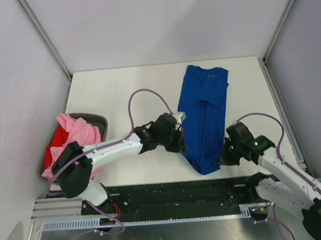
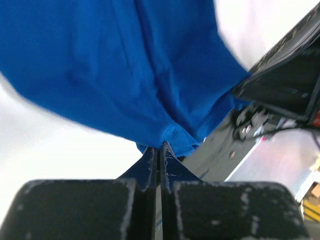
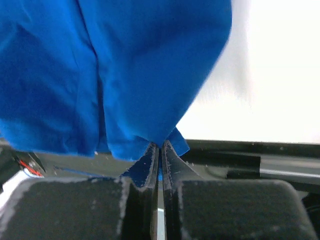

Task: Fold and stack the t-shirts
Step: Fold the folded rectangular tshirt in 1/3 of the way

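The royal blue t-shirt (image 1: pixel 205 116) lies on the white table (image 1: pixel 119 95) as a long narrow strip, collar end far and hem end near. My left gripper (image 1: pixel 180 145) is at its near left edge, and in the left wrist view that gripper (image 2: pixel 160 147) is shut on a pinch of the blue cloth (image 2: pixel 140 65). My right gripper (image 1: pixel 224 155) is at the near right edge. The right wrist view shows it (image 3: pixel 161 146) shut on the blue cloth (image 3: pixel 125 65) too. A light pink t-shirt (image 1: pixel 78 132) and a red one (image 1: pixel 54 153) sit crumpled at the left.
The pink and red shirts fill a dark basket (image 1: pixel 98 120) on the table at its left edge. A black base plate (image 1: pixel 171 191) runs along the near edge under the shirt's hem. Pale walls and metal frame posts (image 1: pixel 45 37) enclose the table.
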You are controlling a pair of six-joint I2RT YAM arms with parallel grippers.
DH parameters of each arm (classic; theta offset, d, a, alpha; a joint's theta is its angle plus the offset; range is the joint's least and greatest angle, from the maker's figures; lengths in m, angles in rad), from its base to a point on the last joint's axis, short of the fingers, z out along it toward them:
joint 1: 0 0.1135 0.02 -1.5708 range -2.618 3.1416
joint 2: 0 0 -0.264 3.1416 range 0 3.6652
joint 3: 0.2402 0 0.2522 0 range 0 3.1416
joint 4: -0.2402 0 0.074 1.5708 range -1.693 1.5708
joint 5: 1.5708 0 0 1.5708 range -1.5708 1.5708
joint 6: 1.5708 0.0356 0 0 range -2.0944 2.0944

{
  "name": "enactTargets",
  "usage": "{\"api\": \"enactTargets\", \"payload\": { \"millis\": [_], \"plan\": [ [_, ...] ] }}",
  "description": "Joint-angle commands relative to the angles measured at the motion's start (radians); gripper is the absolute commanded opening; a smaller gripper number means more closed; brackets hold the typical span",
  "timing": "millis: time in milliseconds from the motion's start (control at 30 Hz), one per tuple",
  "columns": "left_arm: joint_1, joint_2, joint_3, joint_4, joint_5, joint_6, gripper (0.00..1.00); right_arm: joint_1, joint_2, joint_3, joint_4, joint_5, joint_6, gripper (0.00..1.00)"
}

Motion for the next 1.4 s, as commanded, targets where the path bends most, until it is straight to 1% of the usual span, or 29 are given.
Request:
{"api": "enactTargets", "payload": {
  "millis": [0,200,400,667,833,1033,1367],
  "plan": [
    [0.071,0.111,0.184,0.021,-0.008,0.026,0.0,-0.045,0.145,0.146,0.125,0.154,-0.064,0.0],
    [0.133,0.314,0.422,0.019,-0.032,0.003,0.0,-0.095,0.359,0.326,0.287,0.342,-0.105,0.0],
    [0.196,0.449,0.602,0.02,-0.077,0.001,0.0,-0.165,0.534,0.439,0.43,0.397,-0.153,0.0],
    [0.259,0.612,0.774,0.019,-0.111,0.044,0.0,-0.269,0.674,0.466,0.605,0.35,-0.143,0.0],
    [0.281,0.682,0.855,0.021,-0.117,0.062,0.0,-0.318,0.766,0.491,0.673,0.301,-0.134,0.0],
    [0.305,0.747,0.925,0.022,-0.098,0.068,0.0,-0.359,0.855,0.529,0.693,0.259,-0.125,0.0],
    [0.337,0.787,0.991,0.021,-0.089,0.068,0.0,-0.412,0.886,0.556,0.718,0.211,-0.116,0.0]
  ]
}}
